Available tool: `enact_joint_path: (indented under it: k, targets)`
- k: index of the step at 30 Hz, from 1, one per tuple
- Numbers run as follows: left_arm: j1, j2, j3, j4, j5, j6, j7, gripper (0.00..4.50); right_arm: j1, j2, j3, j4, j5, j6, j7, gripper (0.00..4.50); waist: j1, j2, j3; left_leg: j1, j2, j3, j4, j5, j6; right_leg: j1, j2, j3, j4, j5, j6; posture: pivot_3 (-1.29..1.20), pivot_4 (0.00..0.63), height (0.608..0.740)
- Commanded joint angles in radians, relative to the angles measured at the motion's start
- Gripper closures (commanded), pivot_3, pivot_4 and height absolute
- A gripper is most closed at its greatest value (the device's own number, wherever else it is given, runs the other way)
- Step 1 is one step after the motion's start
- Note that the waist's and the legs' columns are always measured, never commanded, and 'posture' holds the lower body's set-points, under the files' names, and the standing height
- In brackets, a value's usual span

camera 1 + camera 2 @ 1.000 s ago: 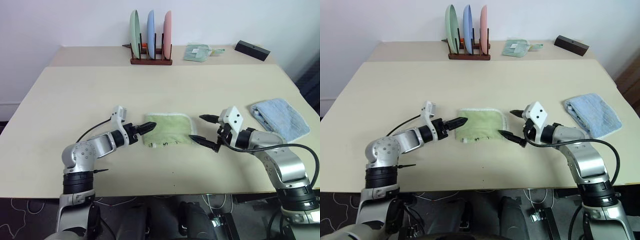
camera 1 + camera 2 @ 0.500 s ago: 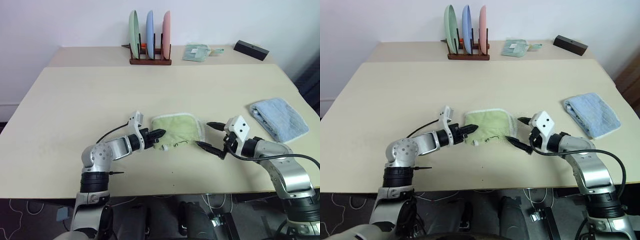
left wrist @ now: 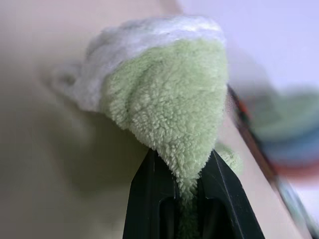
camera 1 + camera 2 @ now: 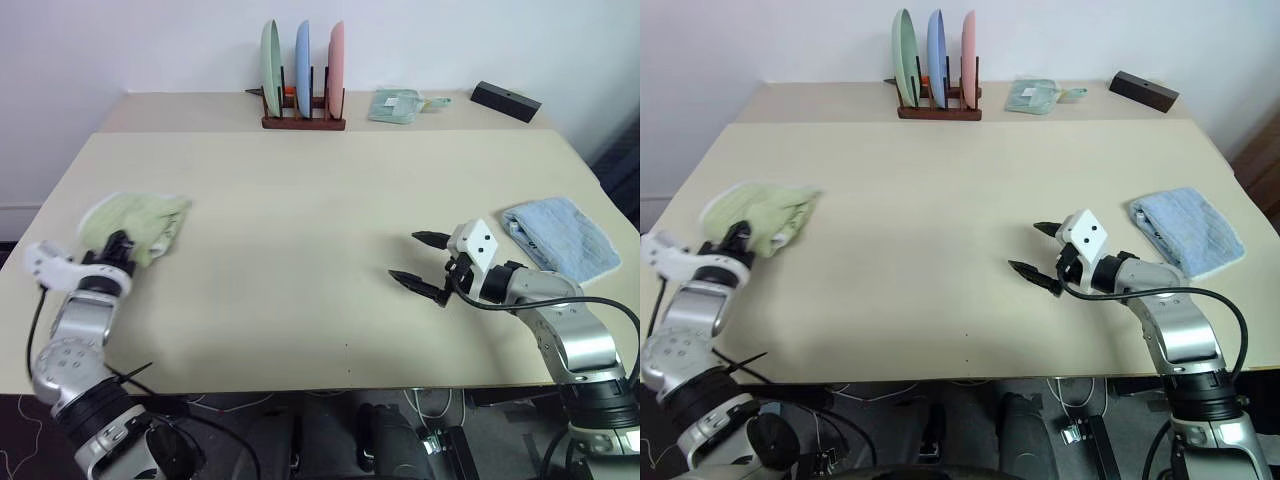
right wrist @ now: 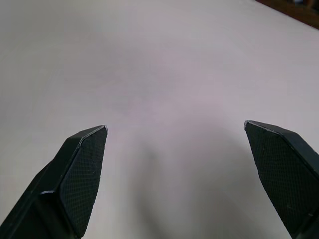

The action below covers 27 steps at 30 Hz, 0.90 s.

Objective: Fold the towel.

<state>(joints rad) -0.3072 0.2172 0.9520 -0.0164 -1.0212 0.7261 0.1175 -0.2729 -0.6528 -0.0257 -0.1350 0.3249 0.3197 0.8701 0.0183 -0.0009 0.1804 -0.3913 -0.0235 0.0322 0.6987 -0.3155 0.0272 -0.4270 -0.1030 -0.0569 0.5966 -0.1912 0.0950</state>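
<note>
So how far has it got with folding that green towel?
Nearly done, by the look of it. The light green terry towel hangs bunched from the left gripper near the left edge of the beige table, already folded. In hand: the left gripper is shut on a bit of it. The right gripper hangs open, holding nothing. Letting go and straightening remain.

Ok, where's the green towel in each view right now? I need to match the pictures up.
Left eye view: green towel, bunched at the table's far left, at the left pincer.
Right eye view: same spot, far left.
Left wrist view: centre, pinched between the black fingers.
Right wrist view: bare table between open fingers.
Shared landmark: the plate rack, blurred in the left wrist view.
</note>
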Motion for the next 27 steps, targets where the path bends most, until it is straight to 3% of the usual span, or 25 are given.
enact_joint_path:
  k: [1, 3, 6, 13, 20, 24, 27]
  targets:
    - [0.046, 0.004, 0.012, -0.025, -0.098, 0.022, 0.039, 4.41, -0.035, 0.005, 0.006, 0.009, -0.005, -0.02, 0.01, 0.0, 0.001, -0.001, 0.0, 0.0, 0.0, 0.0, 0.0, 0.0, 0.0, 0.0, 0.0, 0.0, 0.0, 0.0, 0.0, 0.0, 0.15, 0.737]
    - [0.074, 0.003, -0.01, -0.037, -0.131, 0.041, 0.047, 4.41, -0.049, 0.007, 0.014, 0.022, -0.008, -0.024, 0.015, 0.0, 0.001, -0.001, 0.0, 0.0, 0.0, 0.0, 0.0, 0.0, 0.0, 0.0, 0.0, 0.0, 0.0, 0.0, 0.0, 0.0, 0.15, 0.737]
    - [0.098, -0.003, -0.016, -0.056, -0.203, 0.048, 0.074, 3.39, -0.057, 0.008, 0.019, 0.032, -0.011, -0.028, 0.022, 0.0, -0.003, -0.001, 0.0, 0.0, 0.0, 0.0, 0.0, 0.0, 0.0, 0.0, 0.0, 0.0, 0.0, 0.0, 0.0, 0.0, 0.15, 0.737]
    - [0.195, 0.028, -0.055, -0.132, -0.396, 0.113, 0.141, 0.03, -0.058, 0.009, 0.027, 0.029, -0.014, -0.027, 0.02, 0.0, -0.007, -0.001, 0.0, 0.0, 0.0, 0.0, -0.001, 0.0, -0.001, 0.0, 0.0, 0.0, 0.0, 0.0, 0.0, 0.0, 0.15, 0.737]
    - [0.402, 0.076, -0.311, -0.385, -0.558, 0.237, 0.2, 0.03, -0.052, 0.003, 0.015, 0.035, -0.018, -0.032, 0.016, 0.0, -0.002, -0.001, 0.0, 0.0, 0.0, 0.0, -0.001, 0.0, -0.001, 0.0, -0.004, 0.001, 0.0, -0.002, -0.004, 0.0, 0.15, 0.737]
    - [0.37, 0.203, -0.533, -0.505, -0.362, 0.262, 0.062, 0.03, -0.051, 0.006, 0.012, 0.044, -0.021, -0.038, 0.013, 0.0, -0.001, 0.0, -0.001, 0.0, -0.001, -0.001, -0.001, -0.001, -0.001, 0.0, -0.005, 0.0, 0.0, -0.002, -0.004, 0.0, 0.15, 0.737]
    - [0.223, 0.313, -0.718, -0.483, -0.008, 0.083, -0.097, 0.03, -0.057, 0.015, -0.002, 0.057, -0.017, -0.033, -0.008, 0.0, -0.003, 0.0, -0.001, 0.0, -0.002, -0.001, -0.001, 0.0, -0.001, 0.0, -0.001, 0.0, 0.0, -0.002, -0.005, 0.0, 0.15, 0.737]
